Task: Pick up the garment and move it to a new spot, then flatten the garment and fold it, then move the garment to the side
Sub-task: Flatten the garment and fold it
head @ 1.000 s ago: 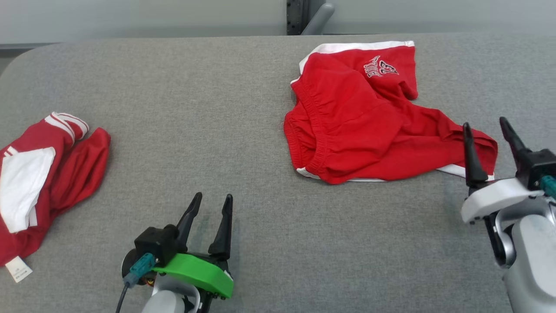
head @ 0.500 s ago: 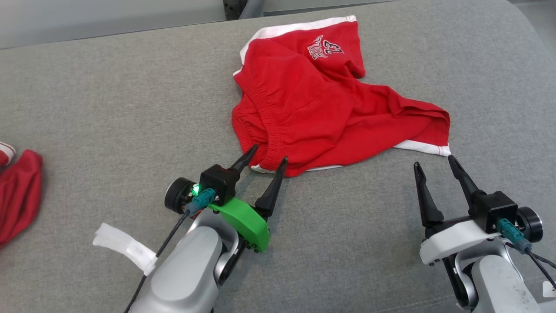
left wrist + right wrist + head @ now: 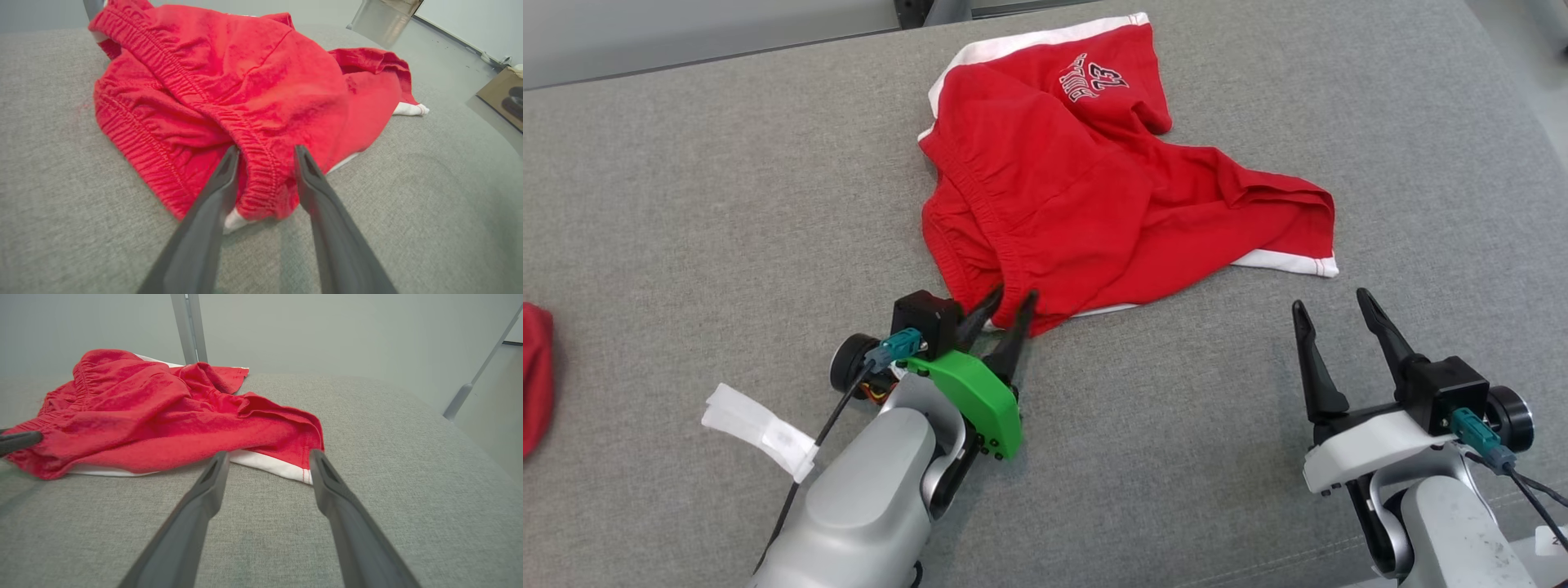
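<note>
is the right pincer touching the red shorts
No, the right pincer sits short of the red shorts, with bare grey tabletop between it and the white hem.

A grey felt table (image 3: 388,457) is stretching beneath and beyond the right fingers (image 3: 339,506). A pale wall (image 3: 327,330) is rising well ahead of them, a metal post (image 3: 189,326) is standing ahead to their left, and a slanted bar (image 3: 458,401) is leaning off to their right.
</note>
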Available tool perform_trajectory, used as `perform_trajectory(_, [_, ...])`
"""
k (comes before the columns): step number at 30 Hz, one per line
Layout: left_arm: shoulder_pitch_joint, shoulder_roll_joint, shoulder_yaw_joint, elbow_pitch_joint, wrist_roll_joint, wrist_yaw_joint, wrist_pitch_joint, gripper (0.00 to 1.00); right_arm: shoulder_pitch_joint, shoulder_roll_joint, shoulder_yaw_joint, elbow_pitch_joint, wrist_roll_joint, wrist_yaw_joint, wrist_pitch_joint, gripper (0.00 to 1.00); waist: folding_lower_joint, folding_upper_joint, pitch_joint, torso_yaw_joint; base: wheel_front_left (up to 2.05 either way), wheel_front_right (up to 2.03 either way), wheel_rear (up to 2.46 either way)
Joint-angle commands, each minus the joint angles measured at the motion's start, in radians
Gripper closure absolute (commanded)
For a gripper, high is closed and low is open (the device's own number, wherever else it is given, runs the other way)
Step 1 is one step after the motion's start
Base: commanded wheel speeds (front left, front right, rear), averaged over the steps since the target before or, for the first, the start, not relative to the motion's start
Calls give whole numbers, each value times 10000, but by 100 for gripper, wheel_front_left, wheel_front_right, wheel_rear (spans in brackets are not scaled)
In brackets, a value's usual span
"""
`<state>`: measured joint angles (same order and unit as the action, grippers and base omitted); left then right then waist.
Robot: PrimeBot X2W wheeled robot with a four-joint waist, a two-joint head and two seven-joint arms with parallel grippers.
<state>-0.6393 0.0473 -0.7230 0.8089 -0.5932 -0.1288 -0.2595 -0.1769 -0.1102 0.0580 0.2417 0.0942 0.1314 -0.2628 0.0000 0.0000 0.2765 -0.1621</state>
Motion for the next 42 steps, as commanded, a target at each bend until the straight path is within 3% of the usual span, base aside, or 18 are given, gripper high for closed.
perform_trajectory(1, [-126,57,-74,-186,-252,-25,-60,100,-108,-11,-7,-19,-16,-14,-30,0,0,0,-30,43,0,0,0])
perform_trajectory(9, [1312,52,1137,-3085,303,-25,-46,100,467,-186,-620,114,185,-12,-31,0,0,0,-677,1147,0,0,0])
perform_trajectory(18, [2869,203,1930,-4013,945,-26,-48,100,357,-212,-590,174,267,-12,-31,0,0,0,-822,2034,0,0,0])
perform_trajectory(30, [1129,292,2610,-2075,1389,-5,-49,100,-252,-263,-272,287,241,-14,-31,0,0,0,261,978,0,0,0])
perform_trajectory(39, [-449,185,3242,951,1780,783,-48,100,-141,-145,-137,471,289,-12,-31,0,0,0,200,263,0,0,0])
perform_trajectory(40, [-468,187,3308,1101,1817,880,-47,82,-118,-126,-141,448,286,-14,-31,0,0,0,137,247,0,0,0])
perform_trajectory(41, [-473,201,3405,1123,1884,980,-47,0,-85,-116,-174,413,277,-12,-31,0,0,0,56,253,0,0,0])
perform_trajectory(42, [-393,250,3457,1129,2005,1069,-48,0,-34,-108,-217,381,284,-12,-31,0,0,0,-32,281,0,0,0])
